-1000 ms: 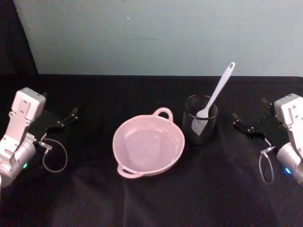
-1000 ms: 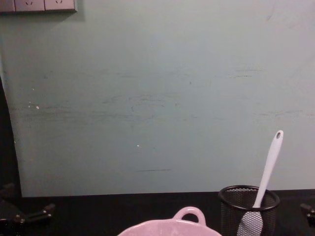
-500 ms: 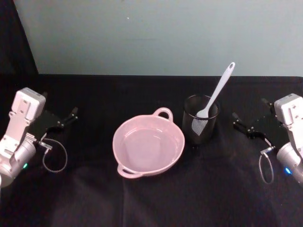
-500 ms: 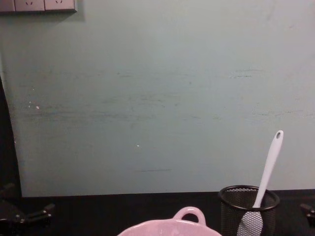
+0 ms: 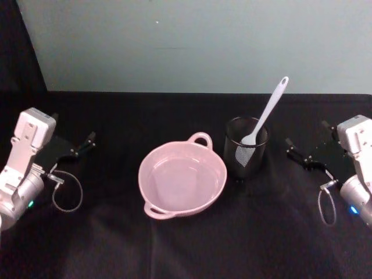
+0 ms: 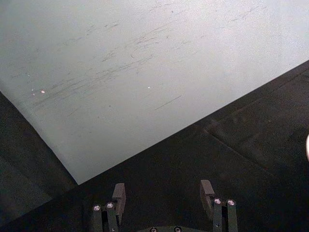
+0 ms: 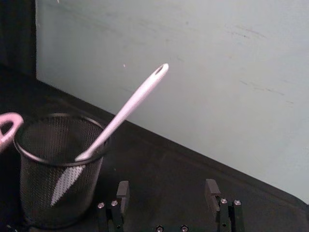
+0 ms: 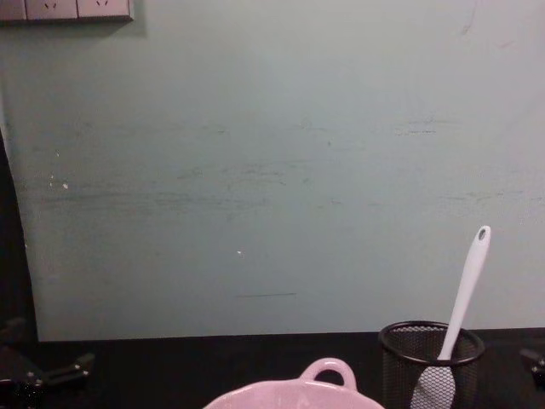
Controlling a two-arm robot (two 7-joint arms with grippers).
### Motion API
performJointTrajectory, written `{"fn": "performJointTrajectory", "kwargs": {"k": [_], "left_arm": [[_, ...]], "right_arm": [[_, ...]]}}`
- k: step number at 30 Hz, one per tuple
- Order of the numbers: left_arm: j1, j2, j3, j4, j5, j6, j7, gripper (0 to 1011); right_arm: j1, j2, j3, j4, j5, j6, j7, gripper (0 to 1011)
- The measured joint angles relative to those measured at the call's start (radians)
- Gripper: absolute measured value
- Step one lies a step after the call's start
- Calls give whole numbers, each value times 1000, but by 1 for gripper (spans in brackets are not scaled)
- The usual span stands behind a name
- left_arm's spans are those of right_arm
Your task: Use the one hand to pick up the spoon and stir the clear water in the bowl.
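Observation:
The pale pink bowl (image 5: 142, 185) sits at the table's middle with clear water in it; its loop handle (image 8: 328, 371) faces the back wall. The white spoon (image 5: 267, 110) stands tilted in a black wire-mesh cup (image 5: 246, 156) just right of the bowl, scoop down and handle tip up to the right. My right gripper (image 5: 306, 133) rests open to the right of the cup, apart from it. In the right wrist view the open right gripper (image 7: 167, 187) faces the spoon (image 7: 130, 108) and cup (image 7: 58, 164). My left gripper (image 5: 75, 139) is parked open at the far left, its fingers (image 6: 119, 191) spread wide.
A black cloth covers the table, with a pale green wall behind. A cable loop (image 5: 67, 193) hangs by the left wrist and another (image 5: 325, 207) by the right. Bare cloth lies in front of the bowl and between it and the left arm.

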Motion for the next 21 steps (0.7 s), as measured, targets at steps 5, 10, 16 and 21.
{"fn": "performJointTrajectory", "kwargs": {"k": [5, 10, 16, 21], "left_arm": [[0, 0, 0, 0, 0, 0, 0, 1011], [0, 0, 0, 0, 0, 0, 0, 1011], [0, 0, 0, 0, 0, 0, 0, 1012], [0, 0, 0, 0, 0, 0, 0, 1011]], "right_arm": [[-35, 10, 43, -50, 53, -3, 38, 1003], [-90, 21, 114, -122, 174, -1, 110, 1003], [-133, 9, 184, -168, 343, 22, 212, 1003], [-141, -20, 229, -179, 482, 79, 291, 1003]]}}
